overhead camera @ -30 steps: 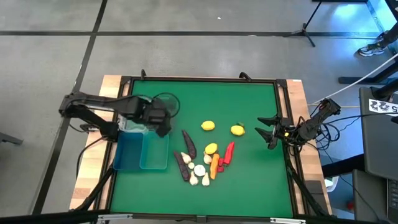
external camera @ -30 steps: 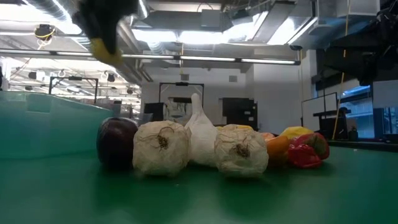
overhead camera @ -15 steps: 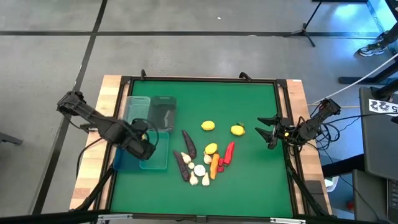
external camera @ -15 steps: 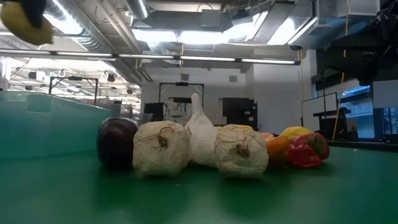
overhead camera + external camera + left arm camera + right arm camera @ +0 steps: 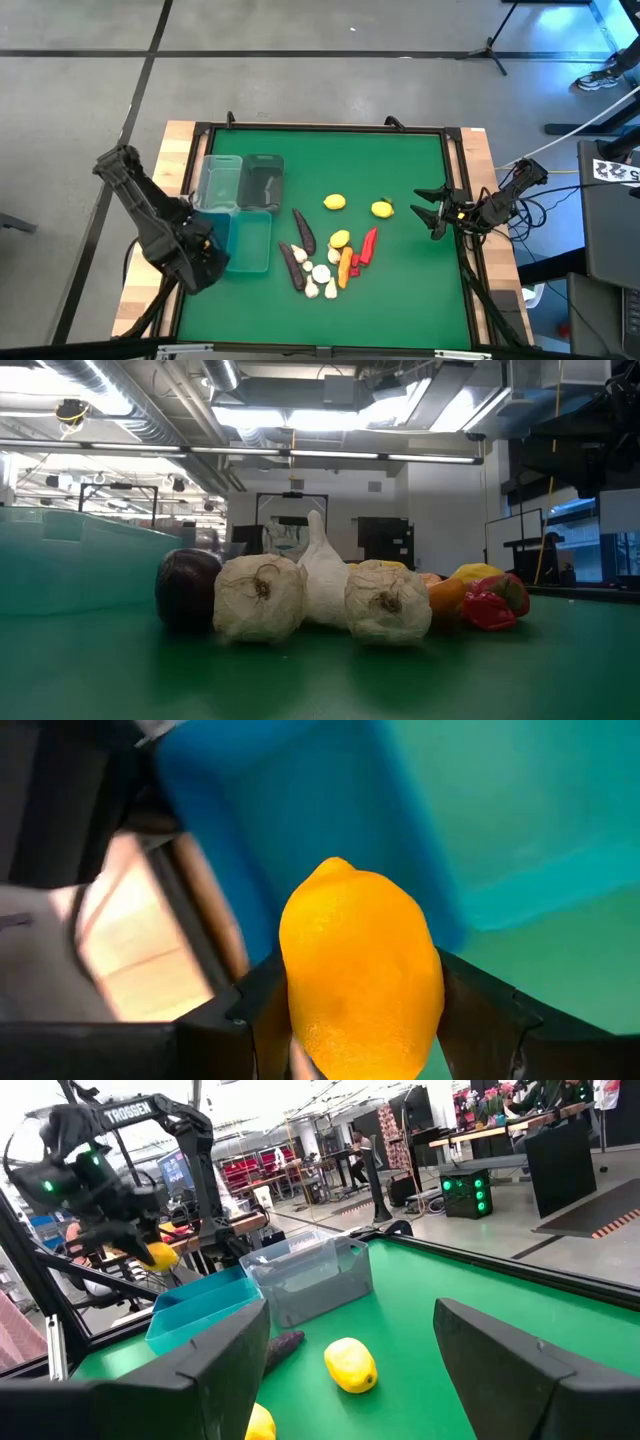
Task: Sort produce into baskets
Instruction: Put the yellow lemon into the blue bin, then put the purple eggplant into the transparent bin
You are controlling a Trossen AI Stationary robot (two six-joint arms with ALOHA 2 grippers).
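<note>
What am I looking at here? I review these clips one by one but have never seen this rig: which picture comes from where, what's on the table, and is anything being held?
This is a robot with two dark arms at a green table. Each arm ends in a two-finger end effector.

The overhead picture shows the whole table. The level picture looks across the tabletop into the room. The other two come from cameras on the arms' wrists.

The left end effector is at the table's left edge, beside the baskets, shut on a yellow lemon, seen close up in the left wrist picture. The right end effector waits open at the right edge, holding nothing.

Mid-table lies a pile of toy produce: purple eggplants, white garlic bulbs, red peppers and an orange carrot. Three more lemons lie nearby.
</note>
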